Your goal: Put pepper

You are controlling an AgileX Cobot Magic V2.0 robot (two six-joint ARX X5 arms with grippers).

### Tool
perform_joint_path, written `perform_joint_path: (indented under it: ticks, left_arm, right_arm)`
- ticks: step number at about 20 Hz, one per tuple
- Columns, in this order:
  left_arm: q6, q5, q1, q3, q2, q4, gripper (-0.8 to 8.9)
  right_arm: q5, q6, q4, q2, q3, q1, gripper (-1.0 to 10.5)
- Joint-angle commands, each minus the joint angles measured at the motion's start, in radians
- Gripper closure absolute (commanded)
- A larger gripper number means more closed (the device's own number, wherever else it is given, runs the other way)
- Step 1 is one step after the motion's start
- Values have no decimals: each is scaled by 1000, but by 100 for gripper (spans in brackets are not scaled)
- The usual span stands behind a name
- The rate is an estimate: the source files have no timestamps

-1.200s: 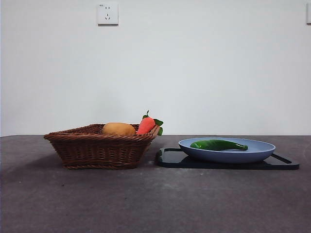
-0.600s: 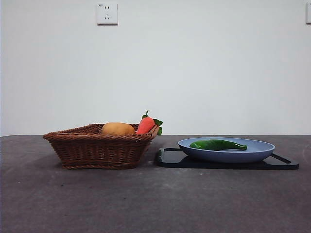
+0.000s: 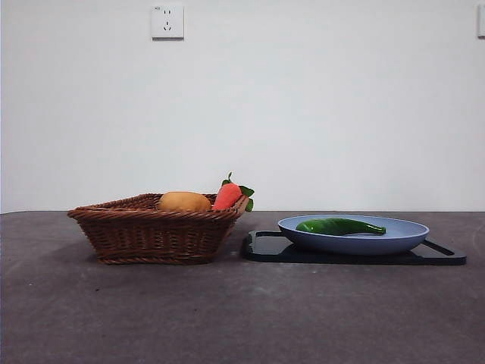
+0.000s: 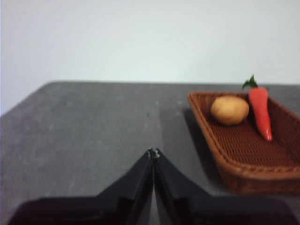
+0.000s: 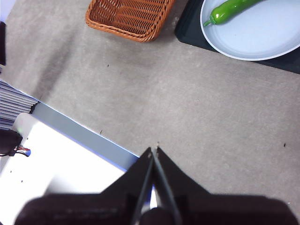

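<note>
The dark-green pepper (image 3: 340, 226) lies in the blue plate (image 3: 402, 236) on the right of the front view. It also shows in the right wrist view (image 5: 230, 10) on the plate (image 5: 262, 37). My left gripper (image 4: 153, 152) is shut and empty above bare table, beside the wicker basket (image 4: 243, 154). My right gripper (image 5: 153, 150) is shut and empty, high over the table's near edge, well away from the plate. Neither gripper shows in the front view.
The plate rests on a black tray (image 3: 265, 247). The wicker basket (image 3: 151, 231) at the left holds a tan potato-like item (image 3: 185, 202) and a red-orange toy with green leaves (image 3: 229, 194). A white surface (image 5: 56, 164) lies beyond the table's edge.
</note>
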Motion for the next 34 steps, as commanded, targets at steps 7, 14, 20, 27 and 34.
perform_joint_path:
  ticks: [7,14,20,27,34]
  left_arm:
    - [-29,2,3,-6,-31,-157,805]
    - [-29,0,3,-6,-25,-154,805]
    - [-29,0,3,-6,-25,-154,805]
    - [-29,0,3,-6,-25,-154,805]
    - [-29,0,3,-6,-25,-154,805]
  right_arm:
    - [2,-8,6,5,18,3,936]
    - [2,-8,6,5,18,3,936]
    - [2,-8,6,5,18,3,936]
    - [54,-86,214,-111,-16,-73,936]
    - [136,-52,752,-490,-459,-225,936]
